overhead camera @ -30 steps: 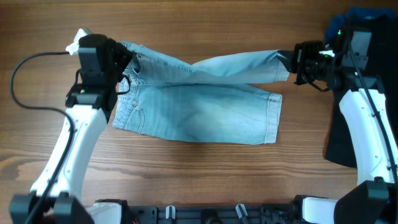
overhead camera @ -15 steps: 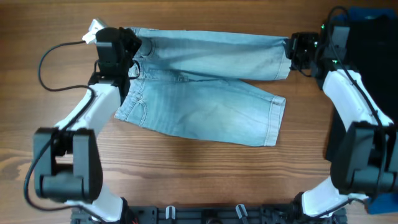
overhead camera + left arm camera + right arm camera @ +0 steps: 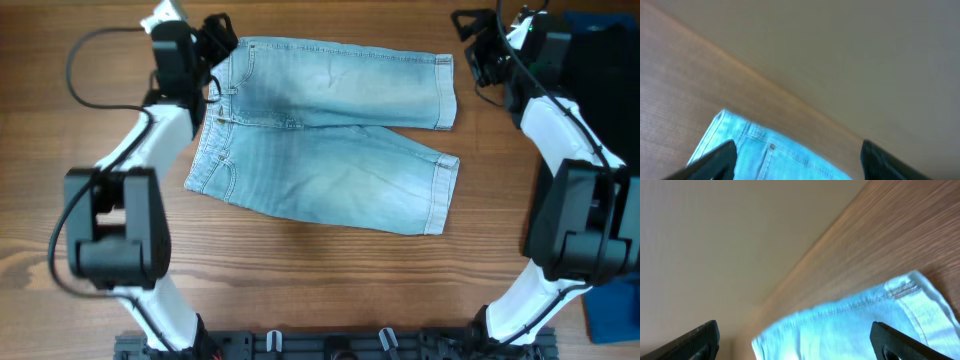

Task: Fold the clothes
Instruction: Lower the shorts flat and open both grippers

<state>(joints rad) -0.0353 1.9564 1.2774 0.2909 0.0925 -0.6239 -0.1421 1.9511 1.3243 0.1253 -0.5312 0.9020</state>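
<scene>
Now denim shorts [image 3: 330,150] lie lengthwise along far tabletop [image 3: 300,290] edge; left end effector [image 3: 218,38] by waistband, right end effector [image 3: 472,52] by hem, both spread, empty.

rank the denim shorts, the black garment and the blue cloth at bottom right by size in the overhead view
1. denim shorts
2. black garment, partly hidden and cropped by the frame edge
3. blue cloth, also cropped, so its true size is unsure

- I see my left arm [image 3: 160,140]: white shells, black joints, a black cable [image 3: 69,72] looping off.
- Right arm [image 3: 556,135]: same white and black.
- Left tool [image 3: 218,38], right tool [image 3: 470,48]: black fingers.
</scene>
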